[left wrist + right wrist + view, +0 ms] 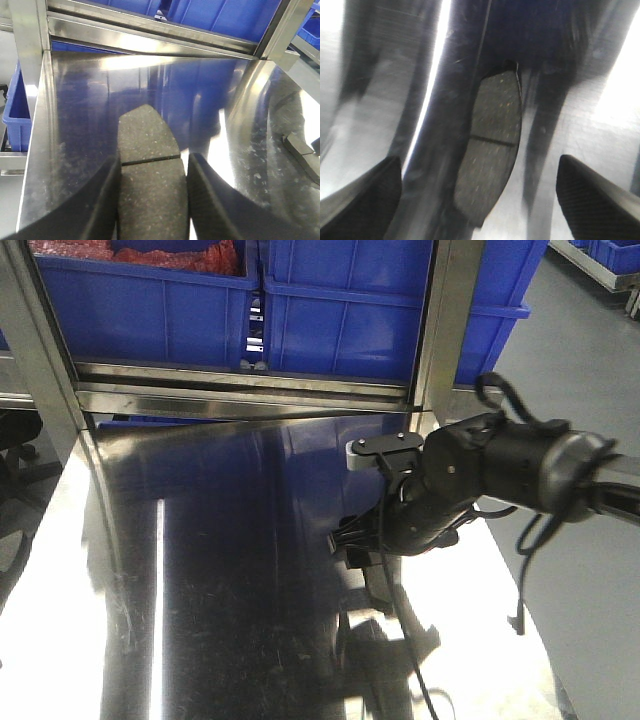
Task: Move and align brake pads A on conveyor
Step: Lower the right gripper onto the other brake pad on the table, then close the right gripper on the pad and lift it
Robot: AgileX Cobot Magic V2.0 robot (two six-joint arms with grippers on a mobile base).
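From the front view I see my right arm reaching in from the right over the shiny steel bench (pixel 200 570). The right hand (pixel 362 548) hangs low above the metal, close to its own reflection. From here I cannot tell how its jaws stand. Blue bins (pixel 340 310) sit behind the steel rack frame (pixel 240 390) at the back edge.

On the left wrist camera, the left hand (pixel 152 160) is closed on a brake pad (pixel 147 130). Both black fingers (pixel 97 200) press against its long sides near the centre groove. The pad's grey speckled face is turned up, its far end pointing toward the back of the bench (pixel 90 100). Another blue bin (pixel 15 115) shows beyond the left edge.

On the right wrist camera, the right hand (pixel 477 167) is open, with its fingers (pixel 365 197) spread wide and well clear of a brake pad (pixel 492 135). That pad lies flat on the bench (pixel 380 90), face up, between the fingers. The picture is blurred.
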